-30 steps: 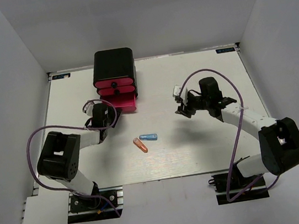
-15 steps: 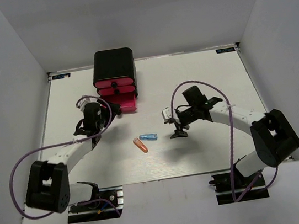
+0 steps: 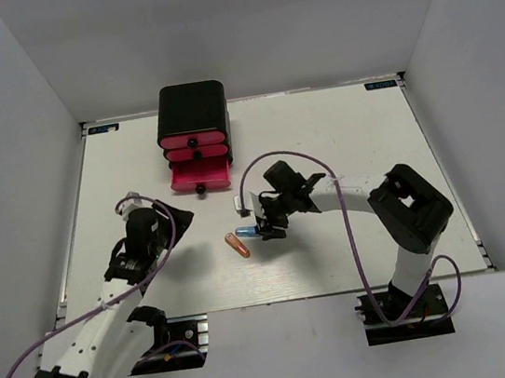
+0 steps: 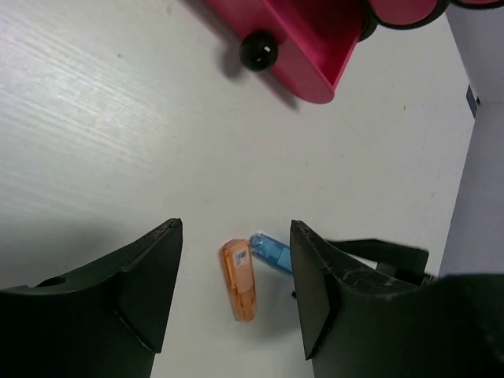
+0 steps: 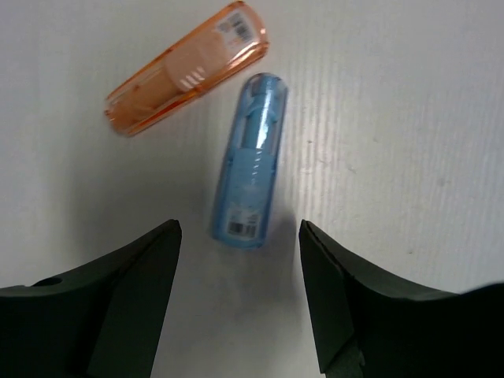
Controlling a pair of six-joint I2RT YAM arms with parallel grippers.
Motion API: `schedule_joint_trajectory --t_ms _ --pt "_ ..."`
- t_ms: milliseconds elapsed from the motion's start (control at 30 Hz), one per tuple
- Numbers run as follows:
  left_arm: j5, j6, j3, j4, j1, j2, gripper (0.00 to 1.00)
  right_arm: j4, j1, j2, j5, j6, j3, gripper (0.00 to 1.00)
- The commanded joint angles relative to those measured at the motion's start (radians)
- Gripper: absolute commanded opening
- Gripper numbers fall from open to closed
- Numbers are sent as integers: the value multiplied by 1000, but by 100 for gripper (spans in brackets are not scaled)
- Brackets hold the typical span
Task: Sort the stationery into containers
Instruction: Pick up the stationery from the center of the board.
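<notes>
Reaching leftward, my right gripper [image 5: 238,230] hangs open above the translucent blue plastic capsule [image 5: 250,157], whose long axis parallels my fingers.

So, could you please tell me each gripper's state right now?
Left gripper: open, holding nothing.
Right gripper: open, empty, above the translucent blue capsule-shaped piece.

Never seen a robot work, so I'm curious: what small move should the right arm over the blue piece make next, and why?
Probably lower and close: the right gripper hangs open astride the blue capsule, the orange capsule lying aside, and the bottom drawer stands open.
</notes>
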Motion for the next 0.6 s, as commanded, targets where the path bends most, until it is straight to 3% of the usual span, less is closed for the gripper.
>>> schedule_joint_trajectory --t_ms 0,167,300,433,567 --pt "-14 -19 -12 -133 -5 -99 67 50 18 45 98 91 80 67" --pt "-24 -19 -3 -188 -5 -130 67 26 45 87 103 86 111 61" --pt "-1 -28 -14 -197 -5 -130 67 -30 64 111 83 74 133 33" --pt "10 -39 -35 -197 -5 -130 67 -71 62 110 69 51 145 18" --pt "29 -39 -58 -174 -5 -130 67 -97 47 107 89 37 234 13"
